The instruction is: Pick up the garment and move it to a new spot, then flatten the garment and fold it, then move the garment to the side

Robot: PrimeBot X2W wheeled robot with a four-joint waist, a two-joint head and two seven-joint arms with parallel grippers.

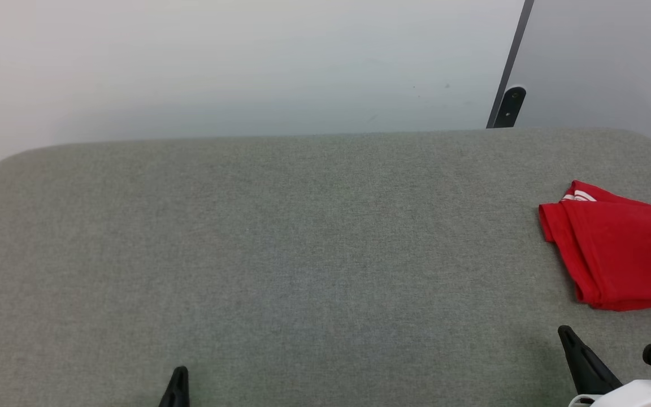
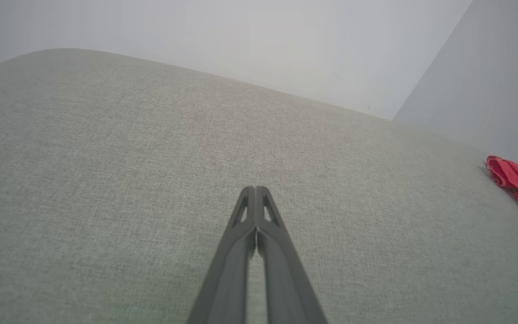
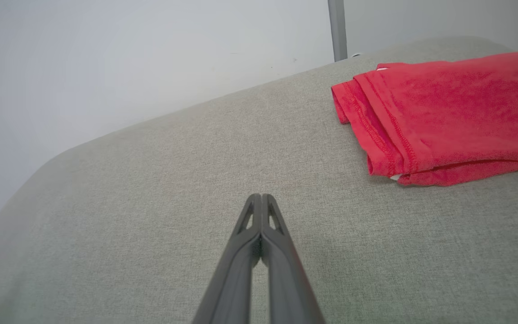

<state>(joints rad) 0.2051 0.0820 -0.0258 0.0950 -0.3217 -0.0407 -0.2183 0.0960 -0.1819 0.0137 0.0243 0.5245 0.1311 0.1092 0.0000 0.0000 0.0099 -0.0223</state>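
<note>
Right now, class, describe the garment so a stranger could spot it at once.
Take the wide grey fabric table. At its right edge, just beyond the right gripper, lies the folded garment. It is the sole red thing, with a white sliver showing.

The garment at the right end of the table, wall behind

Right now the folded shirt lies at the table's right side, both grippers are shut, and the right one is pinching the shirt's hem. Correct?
No. The right gripper is shut on nothing: in the right wrist view its tips meet over bare table, apart from the shirt. The rest stands: shirt folded at the table's right side, left gripper shut too.
</note>
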